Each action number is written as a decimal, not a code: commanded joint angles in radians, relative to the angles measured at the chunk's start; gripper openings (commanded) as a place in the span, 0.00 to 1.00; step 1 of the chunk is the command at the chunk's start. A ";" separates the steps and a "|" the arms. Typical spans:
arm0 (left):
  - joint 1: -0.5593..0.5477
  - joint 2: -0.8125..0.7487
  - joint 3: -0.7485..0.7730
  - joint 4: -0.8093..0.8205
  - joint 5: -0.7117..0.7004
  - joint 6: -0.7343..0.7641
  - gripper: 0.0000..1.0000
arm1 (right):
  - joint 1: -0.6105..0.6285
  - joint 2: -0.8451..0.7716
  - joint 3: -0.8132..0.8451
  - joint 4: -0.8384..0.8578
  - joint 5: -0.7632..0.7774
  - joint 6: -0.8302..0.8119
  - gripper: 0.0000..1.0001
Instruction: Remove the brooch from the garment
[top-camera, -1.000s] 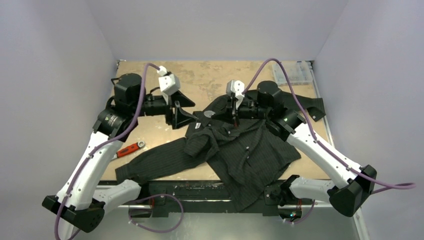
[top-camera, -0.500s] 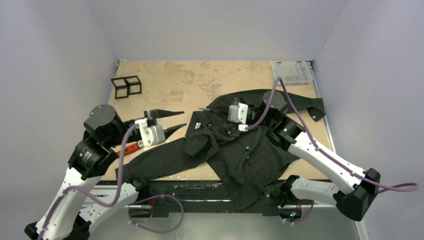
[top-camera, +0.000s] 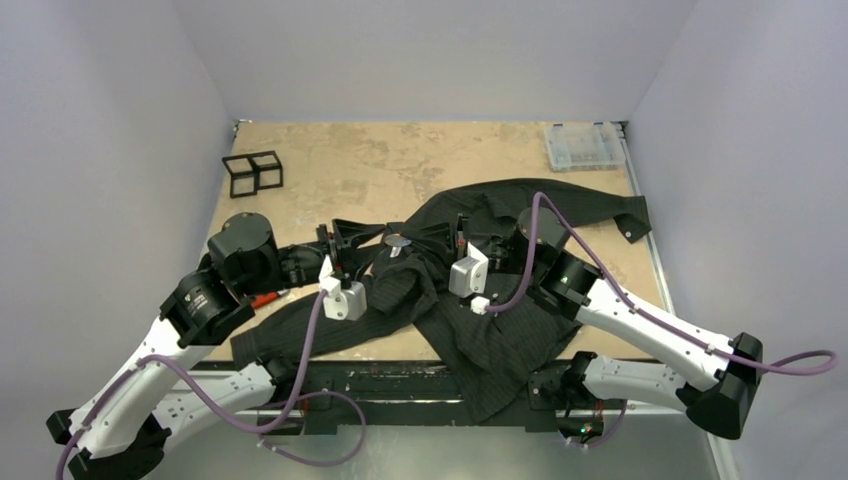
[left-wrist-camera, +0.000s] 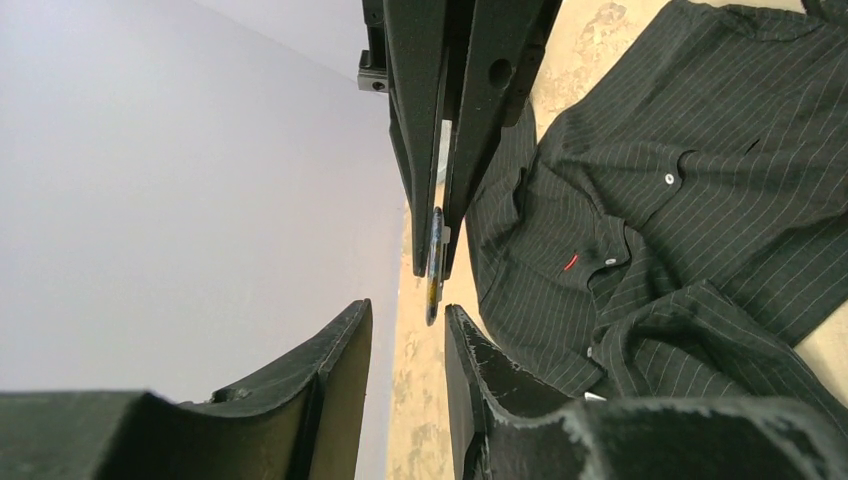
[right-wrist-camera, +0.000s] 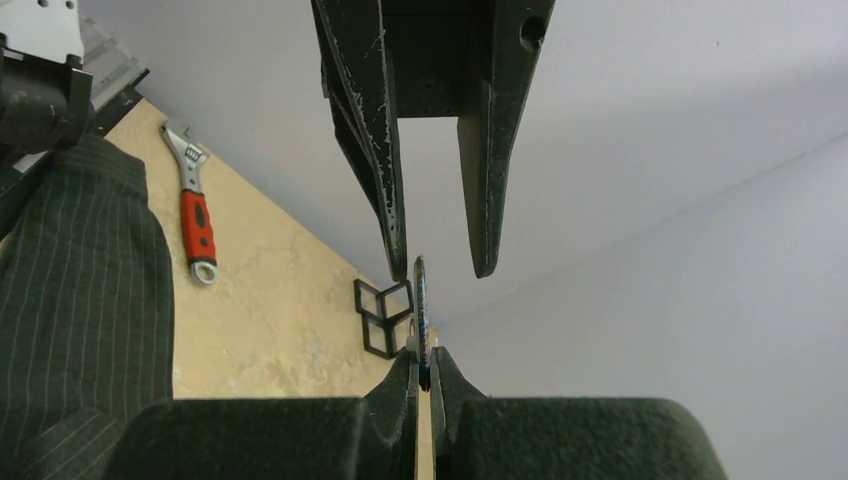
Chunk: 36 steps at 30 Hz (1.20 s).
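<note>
The garment (top-camera: 500, 310) is a black pinstriped shirt lying crumpled across the table, also seen in the left wrist view (left-wrist-camera: 700, 150) and the right wrist view (right-wrist-camera: 80, 260). The brooch (top-camera: 398, 241) is a thin disc held clear of the cloth, edge-on in both wrist views (right-wrist-camera: 421, 310) (left-wrist-camera: 434, 270). My right gripper (right-wrist-camera: 422, 362) is shut on its lower edge. My left gripper (left-wrist-camera: 405, 322) faces it tip to tip. Its jaws are open with a narrow gap, and they straddle the brooch's free edge without pressing on it.
A red-handled wrench (right-wrist-camera: 195, 215) lies on the table left of the shirt, mostly hidden under my left arm in the top view. A black wire cube frame (top-camera: 253, 173) stands at the back left. A clear plastic box (top-camera: 585, 146) sits at the back right.
My left gripper has turned nearly in place, and its jaws have narrowed. The right gripper has carried the brooch slightly leftward, over the collar.
</note>
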 joint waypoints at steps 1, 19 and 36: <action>-0.006 0.001 -0.002 0.024 0.019 0.050 0.31 | 0.015 0.003 0.016 0.056 0.054 -0.017 0.00; -0.006 0.002 -0.007 0.003 0.067 0.037 0.07 | 0.036 0.046 0.045 0.048 0.086 0.019 0.00; -0.007 0.020 -0.006 -0.013 0.024 0.031 0.06 | 0.036 0.045 0.039 0.049 0.087 0.023 0.00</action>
